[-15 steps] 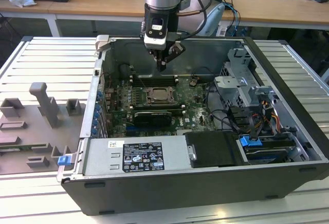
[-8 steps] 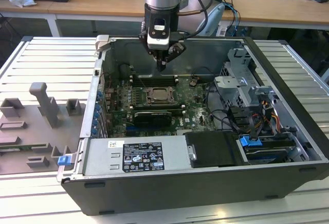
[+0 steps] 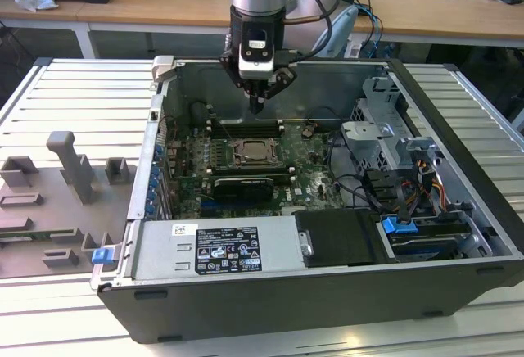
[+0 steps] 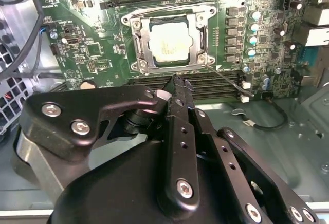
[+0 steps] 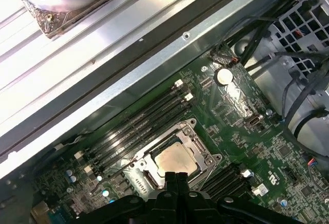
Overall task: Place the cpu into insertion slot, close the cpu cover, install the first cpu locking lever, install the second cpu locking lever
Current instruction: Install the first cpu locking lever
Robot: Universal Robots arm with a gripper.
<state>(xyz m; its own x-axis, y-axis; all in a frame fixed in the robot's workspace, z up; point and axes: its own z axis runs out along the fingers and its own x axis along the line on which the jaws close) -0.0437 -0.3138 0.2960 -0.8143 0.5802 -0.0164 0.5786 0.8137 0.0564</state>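
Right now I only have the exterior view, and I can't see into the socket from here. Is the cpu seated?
Observer: Yes. In the second wrist view the cpu lies in the insertion slot, pale face up.
Operator: Cover down?
Observer: The cpu cover lies flat around it, and the cpu shows through its window.
Operator: Levers?
Observer: One thin lever angles out from the socket's corner across the memory slots and does not lie along the frame. I cannot make out the other.
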